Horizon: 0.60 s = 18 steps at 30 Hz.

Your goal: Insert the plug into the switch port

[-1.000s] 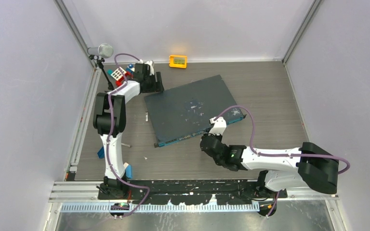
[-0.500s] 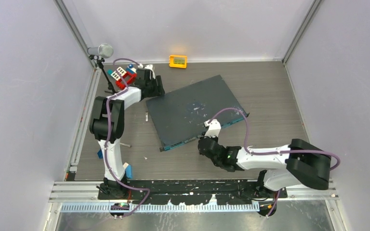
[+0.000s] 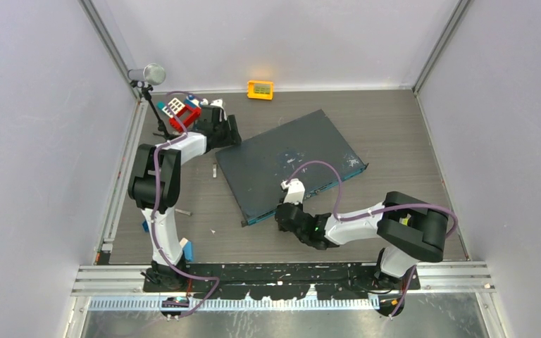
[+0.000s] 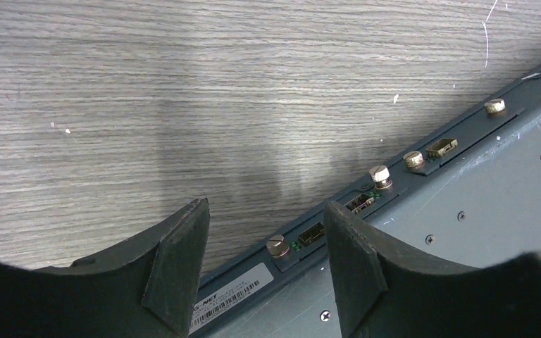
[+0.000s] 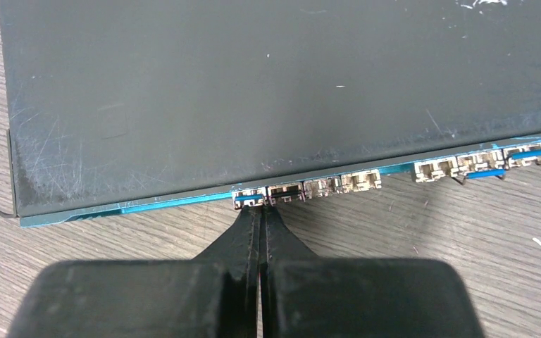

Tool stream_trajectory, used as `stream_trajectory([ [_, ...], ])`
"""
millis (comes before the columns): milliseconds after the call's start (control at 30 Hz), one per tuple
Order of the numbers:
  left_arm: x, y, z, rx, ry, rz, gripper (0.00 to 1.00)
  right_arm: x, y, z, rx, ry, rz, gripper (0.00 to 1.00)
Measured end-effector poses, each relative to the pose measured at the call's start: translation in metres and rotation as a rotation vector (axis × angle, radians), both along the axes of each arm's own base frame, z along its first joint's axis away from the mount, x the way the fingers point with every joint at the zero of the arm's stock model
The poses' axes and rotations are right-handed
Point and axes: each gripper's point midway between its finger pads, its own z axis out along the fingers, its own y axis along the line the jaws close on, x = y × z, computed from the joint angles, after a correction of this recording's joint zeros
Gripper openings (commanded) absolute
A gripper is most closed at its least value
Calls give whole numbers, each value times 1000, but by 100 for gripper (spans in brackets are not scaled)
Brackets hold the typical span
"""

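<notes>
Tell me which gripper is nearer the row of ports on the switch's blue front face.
Right. The right gripper, shut, has its tips at the row of ports; the left gripper, open, is at the opposite, rear edge of the switch.

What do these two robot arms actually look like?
The left arm and right arm are both slim white tubes linked by chunky black joints. A purple cable loops loosely along each one. A small green light glows near the right arm's wrist. The jaws are pairs of matte black wedges, tapering towards their tips.
</notes>
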Motion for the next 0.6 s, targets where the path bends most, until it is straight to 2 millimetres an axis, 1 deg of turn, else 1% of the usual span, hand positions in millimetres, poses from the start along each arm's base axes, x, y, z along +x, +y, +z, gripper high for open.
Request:
stream_trajectory([
  [367,0,0,0,-1,3,0,63,0,-4,0,-1,-5,-61,0],
  [600,0,0,0,-1,2,1,63,3,-1,0,-32,-14,-66,0],
])
